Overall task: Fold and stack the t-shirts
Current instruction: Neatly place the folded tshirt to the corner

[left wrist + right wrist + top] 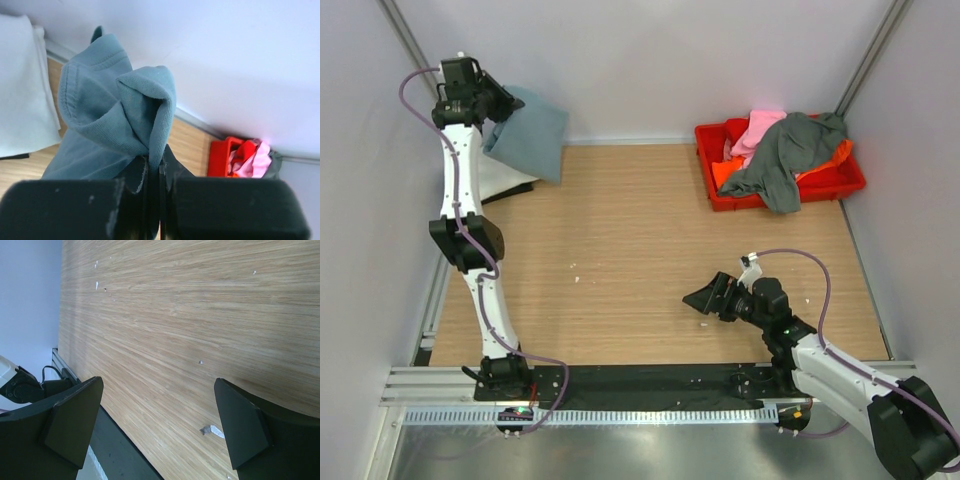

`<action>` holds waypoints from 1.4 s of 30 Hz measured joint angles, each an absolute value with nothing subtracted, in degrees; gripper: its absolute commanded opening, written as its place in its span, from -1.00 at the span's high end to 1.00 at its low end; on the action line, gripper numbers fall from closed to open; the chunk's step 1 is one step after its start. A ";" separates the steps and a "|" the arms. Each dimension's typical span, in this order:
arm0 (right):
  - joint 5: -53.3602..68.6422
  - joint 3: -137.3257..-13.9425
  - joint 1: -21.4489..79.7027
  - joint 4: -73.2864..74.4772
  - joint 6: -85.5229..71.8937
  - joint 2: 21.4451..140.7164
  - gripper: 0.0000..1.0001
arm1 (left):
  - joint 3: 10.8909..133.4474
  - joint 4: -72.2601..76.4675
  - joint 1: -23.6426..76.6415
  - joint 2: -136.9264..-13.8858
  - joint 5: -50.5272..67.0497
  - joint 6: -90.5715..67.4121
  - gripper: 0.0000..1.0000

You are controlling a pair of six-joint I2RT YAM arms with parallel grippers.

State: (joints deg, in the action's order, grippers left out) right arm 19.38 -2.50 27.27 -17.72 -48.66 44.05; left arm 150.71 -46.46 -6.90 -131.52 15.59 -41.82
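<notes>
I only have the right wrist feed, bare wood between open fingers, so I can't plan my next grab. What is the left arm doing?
Observer: The left gripper is shut on the blue-grey t-shirt, holding it at the far-left corner of the table.
Operator: Is anything under it there?
Observer: Yes, a white t-shirt lies just beside and below the hanging blue-grey cloth.
Operator: Where are the other shirts?
Observer: They are in the red crate at the far right. A dark grey t-shirt drapes over its front edge, with a pink t-shirt and an orange t-shirt under it.
</notes>
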 measured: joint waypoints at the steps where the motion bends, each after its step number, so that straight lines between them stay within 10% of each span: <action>1: 19.38 -2.50 27.27 -17.82 -48.66 44.14 -0.99 | 150.91 -45.82 -7.09 -131.63 15.59 -42.46 1.00; 42: 19.35 -2.50 27.27 -18.87 -48.73 46.54 -0.99 | 150.98 -40.75 -12.78 -134.39 10.96 -46.46 1.00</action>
